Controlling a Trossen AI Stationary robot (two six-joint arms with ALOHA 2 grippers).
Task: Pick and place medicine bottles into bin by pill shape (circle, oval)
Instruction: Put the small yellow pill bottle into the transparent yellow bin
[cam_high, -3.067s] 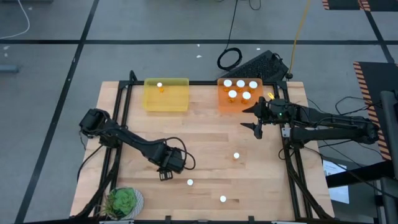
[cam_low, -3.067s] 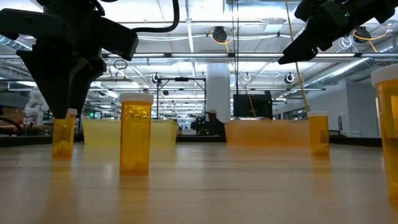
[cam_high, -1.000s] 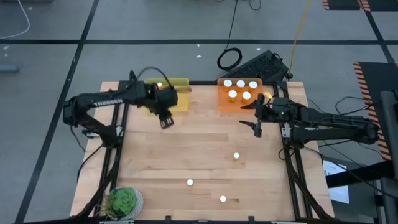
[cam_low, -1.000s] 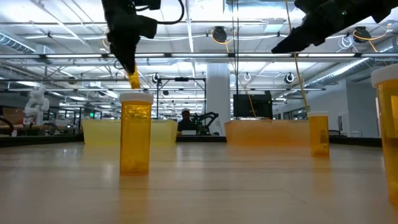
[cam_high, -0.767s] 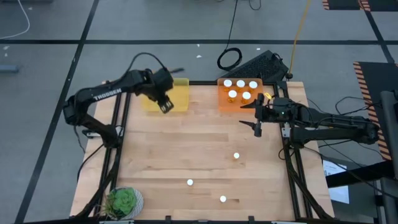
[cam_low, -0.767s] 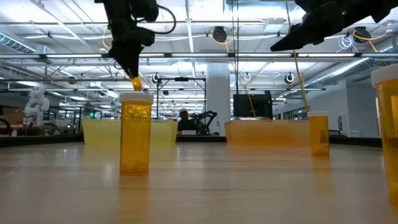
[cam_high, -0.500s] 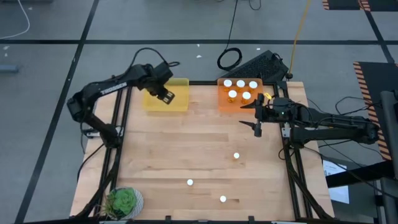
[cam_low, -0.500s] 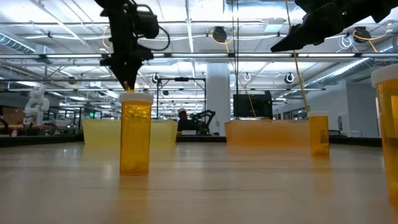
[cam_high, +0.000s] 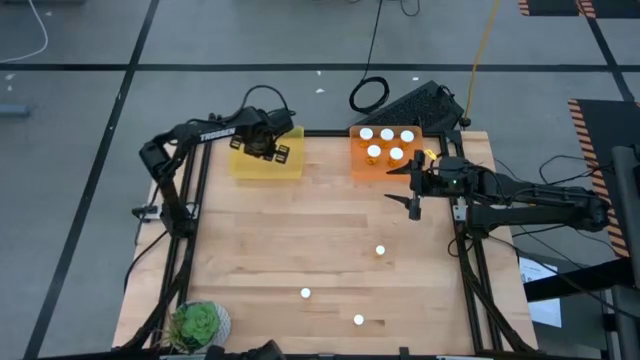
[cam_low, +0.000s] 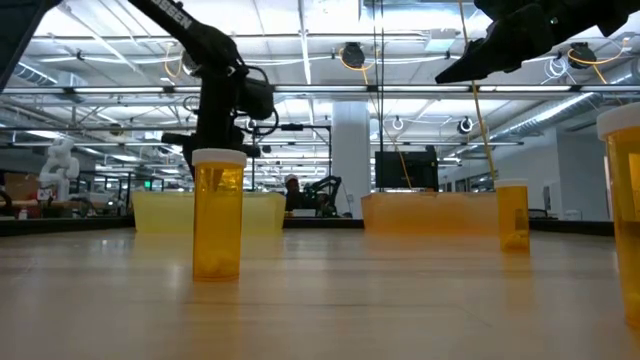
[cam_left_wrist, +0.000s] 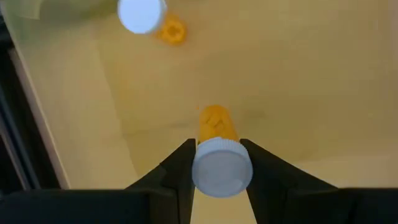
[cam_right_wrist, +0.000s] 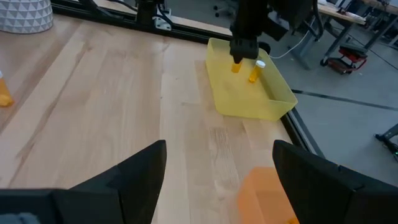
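Holding bottle (cam_left_wrist: 217, 155) in left gripper (cam_left_wrist: 216, 163), pinched near the cap, over yellow bin (cam_high: 267, 166) beside one bottle inside | step: placing | next: we lower, release | right gripper (cam_high: 409, 190) spread wide, idle near orange bin (cam_high: 362, 165)

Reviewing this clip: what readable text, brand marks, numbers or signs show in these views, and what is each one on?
"TROSSEN": white lettering on the left arm in the high view; a partly cut-off white word shows on the same arm in the low view.
Bottle held by the left gripper: no label visible.
Standing bottles on the table: no readable labels.
Background room signs and screens: too small to read.
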